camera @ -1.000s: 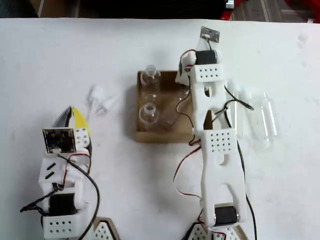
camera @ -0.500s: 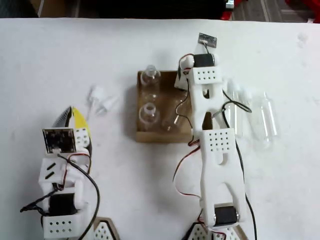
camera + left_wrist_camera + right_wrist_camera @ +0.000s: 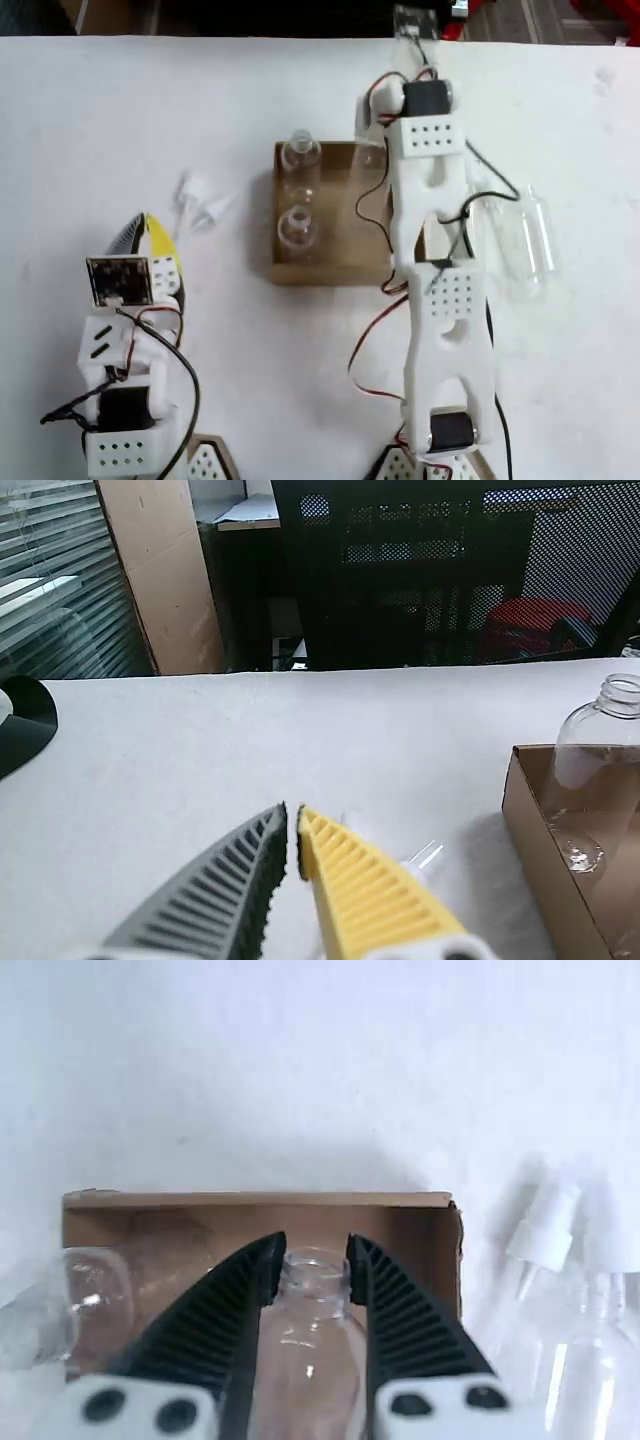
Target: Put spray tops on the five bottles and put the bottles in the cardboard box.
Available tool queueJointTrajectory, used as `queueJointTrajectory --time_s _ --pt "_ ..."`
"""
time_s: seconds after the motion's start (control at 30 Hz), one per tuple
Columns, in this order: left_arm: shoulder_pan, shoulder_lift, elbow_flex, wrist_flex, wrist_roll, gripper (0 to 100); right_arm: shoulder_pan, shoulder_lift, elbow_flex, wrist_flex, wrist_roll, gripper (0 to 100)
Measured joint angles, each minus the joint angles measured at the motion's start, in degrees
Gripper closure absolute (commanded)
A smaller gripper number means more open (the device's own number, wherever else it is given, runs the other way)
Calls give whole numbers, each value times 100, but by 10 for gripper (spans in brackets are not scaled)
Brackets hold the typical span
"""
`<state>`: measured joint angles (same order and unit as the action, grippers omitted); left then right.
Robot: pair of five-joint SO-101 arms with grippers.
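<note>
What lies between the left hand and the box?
Loose spray tops lie between the left hand and the box, as the high view shows.

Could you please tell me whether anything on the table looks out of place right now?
Two bottles stand in the box with open necks and no spray tops, while loose tops lie on the table left of it. The right gripper holds a third bottle, also topless, by the neck.
</note>
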<state>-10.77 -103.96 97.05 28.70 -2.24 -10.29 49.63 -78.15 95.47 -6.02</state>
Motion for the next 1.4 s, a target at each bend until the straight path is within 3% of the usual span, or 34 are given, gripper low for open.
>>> queueJointTrajectory --time_s 0.17,0.57,0.93,1.4 --pt "0 0 0 0 0 979 -44 -1046 0 176 343 983" --pt "0 0 0 0 0 979 -62 -2954 571 211 378 983" --pt "0 0 0 0 0 979 -255 -4897 2699 167 378 983" --pt "0 0 0 0 -9 979 -264 -6778 5767 -1222 378 983"
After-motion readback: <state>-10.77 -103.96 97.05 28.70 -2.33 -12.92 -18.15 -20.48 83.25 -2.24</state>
